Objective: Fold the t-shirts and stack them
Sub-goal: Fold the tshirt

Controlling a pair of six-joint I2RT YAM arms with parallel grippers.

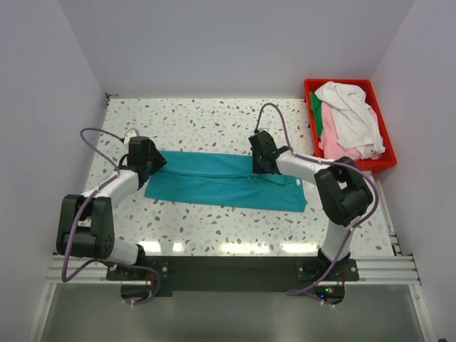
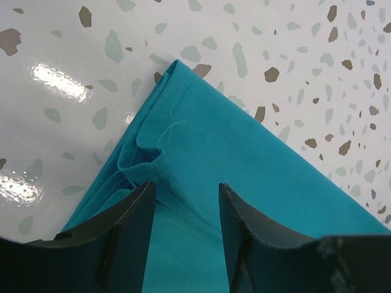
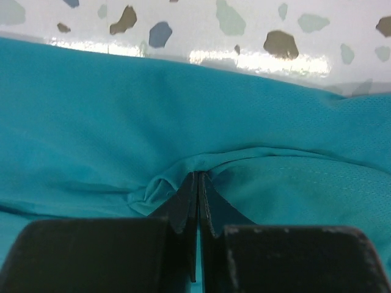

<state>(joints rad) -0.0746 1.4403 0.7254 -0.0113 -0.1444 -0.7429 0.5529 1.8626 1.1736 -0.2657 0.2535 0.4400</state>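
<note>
A teal t-shirt (image 1: 228, 182) lies folded into a long band across the middle of the speckled table (image 1: 214, 121). My left gripper (image 1: 151, 161) is at the band's left end. In the left wrist view it (image 2: 186, 192) is open, its fingers straddling the teal cloth (image 2: 244, 152) near a corner. My right gripper (image 1: 261, 158) is at the crease along the band's middle, right of centre. In the right wrist view it (image 3: 197, 177) is shut, pinching a small fold of the teal cloth (image 3: 91, 122). White (image 1: 353, 110), pink (image 1: 335, 139) and dark green (image 1: 315, 114) t-shirts lie heaped in the bin.
A red plastic bin (image 1: 381, 162) stands at the table's far right and holds the other shirts. White walls close in the table on the left, back and right. The arms' mounting rail (image 1: 228, 269) runs along the near edge.
</note>
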